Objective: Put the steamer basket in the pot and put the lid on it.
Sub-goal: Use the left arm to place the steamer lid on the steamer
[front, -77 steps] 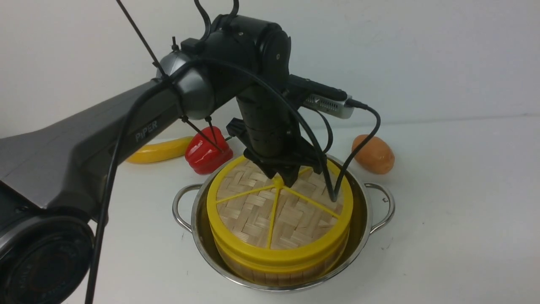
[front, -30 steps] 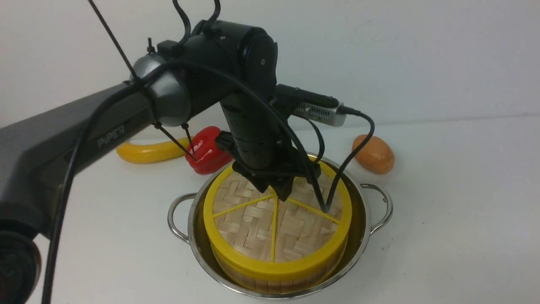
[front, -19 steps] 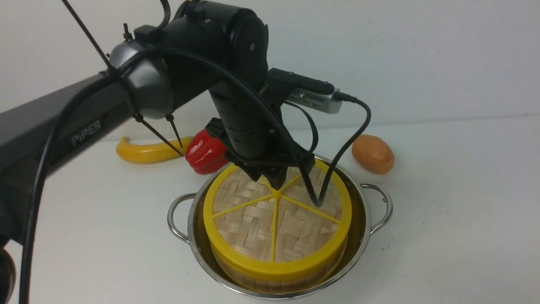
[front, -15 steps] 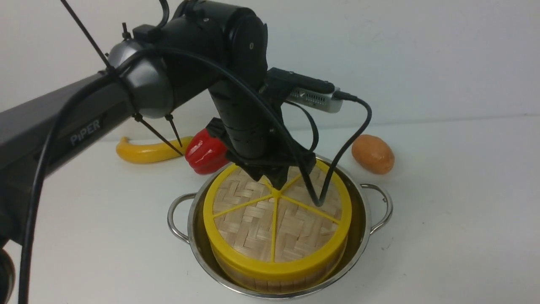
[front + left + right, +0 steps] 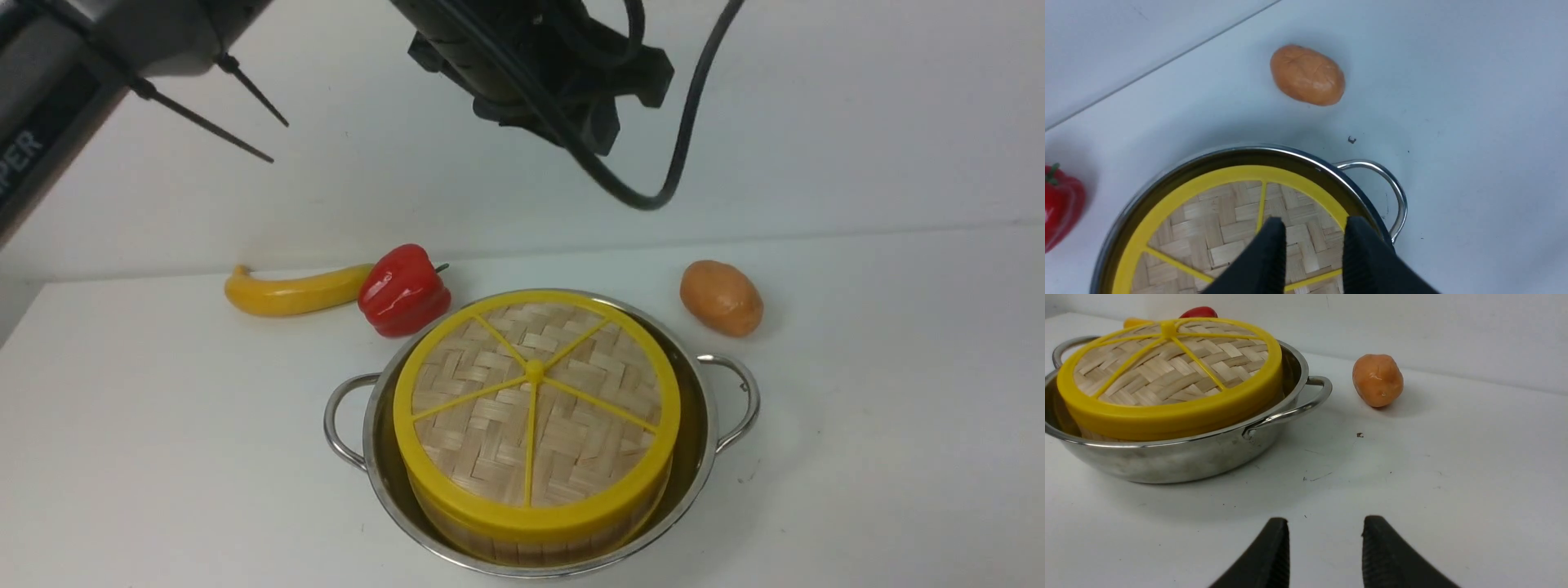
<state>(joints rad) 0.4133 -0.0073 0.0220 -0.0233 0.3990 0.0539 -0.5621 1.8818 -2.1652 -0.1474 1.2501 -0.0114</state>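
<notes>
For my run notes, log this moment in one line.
lid: on basket | basket: in pot | left gripper: empty, above lid | right gripper: open, empty

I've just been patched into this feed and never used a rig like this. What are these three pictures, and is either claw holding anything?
This is a two-armed table robot. The front picture looks forward from between the arms; the other two come from cameras on each wrist.

On the white table stands a steel pot with the steamer basket inside and the woven lid on top. Behind it lie a banana, a red pepper and a potato.

The left claw hangs above the lid, fingers apart, empty. The right claw is well away from the pot, open and empty.
</notes>
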